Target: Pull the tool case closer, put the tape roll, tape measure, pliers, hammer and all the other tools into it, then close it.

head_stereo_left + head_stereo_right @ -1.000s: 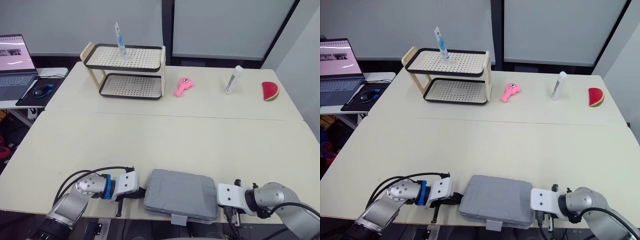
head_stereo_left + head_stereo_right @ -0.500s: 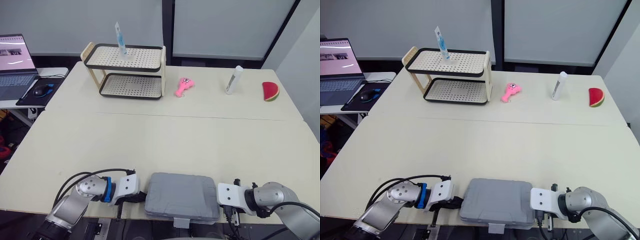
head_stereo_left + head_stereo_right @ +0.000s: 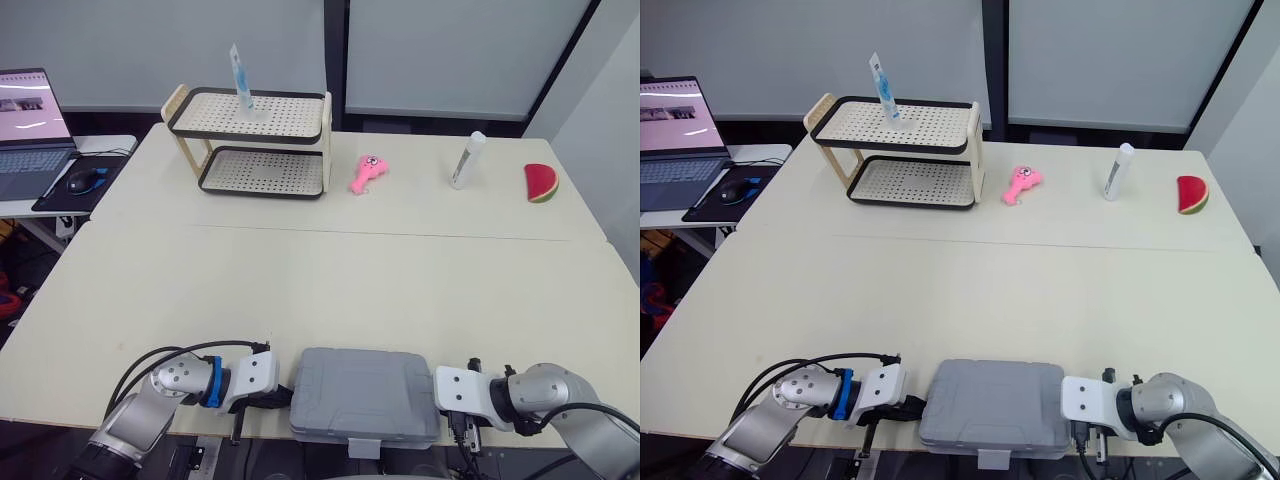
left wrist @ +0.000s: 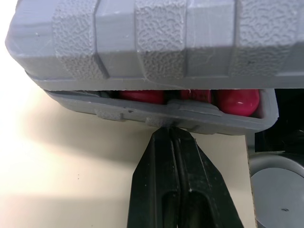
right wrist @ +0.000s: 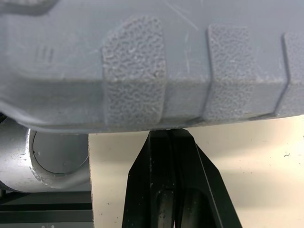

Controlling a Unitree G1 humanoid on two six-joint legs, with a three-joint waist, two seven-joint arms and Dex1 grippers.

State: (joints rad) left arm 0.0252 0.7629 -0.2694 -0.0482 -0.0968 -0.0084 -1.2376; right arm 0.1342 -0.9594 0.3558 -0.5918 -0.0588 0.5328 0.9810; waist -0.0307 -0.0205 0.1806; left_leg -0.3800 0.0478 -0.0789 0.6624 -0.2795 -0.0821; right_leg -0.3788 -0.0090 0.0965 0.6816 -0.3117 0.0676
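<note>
Case: grey textured plastic tool case [image 3: 364, 392] lies flat at the near edge of the cream tabletop [image 3: 330, 280], between the two arms. Its lid is down and its front latch tab [image 3: 363, 447] hangs over the edge.
Lid seam: on the case's left side, seen from the left wrist, a narrow gap runs between lid and base. Red rounded parts [image 4: 142, 95] show through it, too hidden to tell which tools they are.
Left jaws: pressed together, the two black fingers [image 4: 159, 161] meeting in a single point. That tip touches the lower rim of the case's left side, low over the tabletop.
Right jaws: likewise together, the black fingers [image 5: 156, 171] with no gap between them. The tip rests against the bottom edge of the case's right side, close to the tabletop's near edge.
Back left: two-tier cream rack with black rims and perforated shelves [image 3: 255, 143] stands toward the rear of the tabletop. A thin blue-and-white packet [image 3: 240, 80] stands upright on its top shelf.
Back middle: pink plush toy [image 3: 366, 172] lies just to the right of the rack.
Back right: white bottle [image 3: 467, 159] stands near a red watermelon-slice toy [image 3: 540, 183], both well apart from the case.
Side desk: open laptop [image 3: 30, 130] and a black-and-blue mouse [image 3: 82, 180] sit on a separate desk at the left.
</note>
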